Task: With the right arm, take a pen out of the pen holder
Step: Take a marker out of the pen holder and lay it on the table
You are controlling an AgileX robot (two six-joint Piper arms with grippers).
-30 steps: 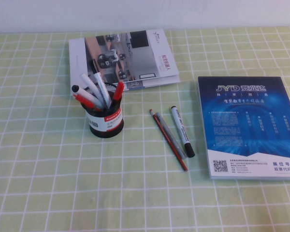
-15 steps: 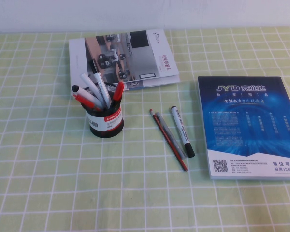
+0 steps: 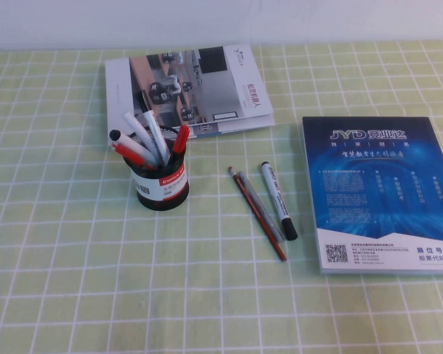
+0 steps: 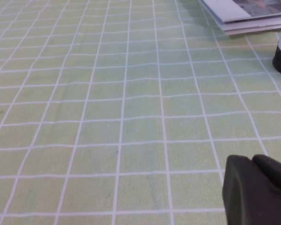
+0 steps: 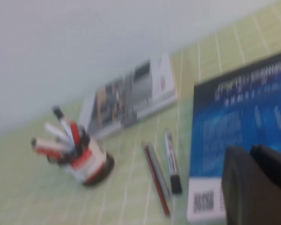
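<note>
Several pens (image 3: 149, 141) are stood slantwise in the black pen holder (image 3: 162, 193). It is set upright on the green checked tablecloth (image 3: 59, 280), left of the middle and just in front of a grey brochure (image 3: 199, 85). The capped ends are fanned out above the rim, so that a top is offered to a grasp from above. The red-capped one leaning toward the right is judged the easiest to reach from that side.

Three loose items are laid side by side between the holder and a blue booklet (image 3: 380, 192): a red pencil (image 3: 258, 215), a grey pen (image 3: 261, 208) and a black-capped marker (image 3: 279, 200). As they lie outside the holder, they are not taken for the target.

Neither arm is shown in the high view. The right gripper (image 5: 251, 152) is caught only at the edge of its own wrist view, raised above the table near the blue booklet and well apart from the holder. It is closed tight and nothing is held in it, so it is judged that it must be opened before any pen can be taken.

The left gripper (image 4: 253, 161) is seen only as a dark shape over bare tablecloth, apparently parked. Whether it is open or closed cannot be told. In its view the holder is cut off at the picture's edge. The lower lengths of the pens are hidden inside the holder, and the holder's label cannot be read.
</note>
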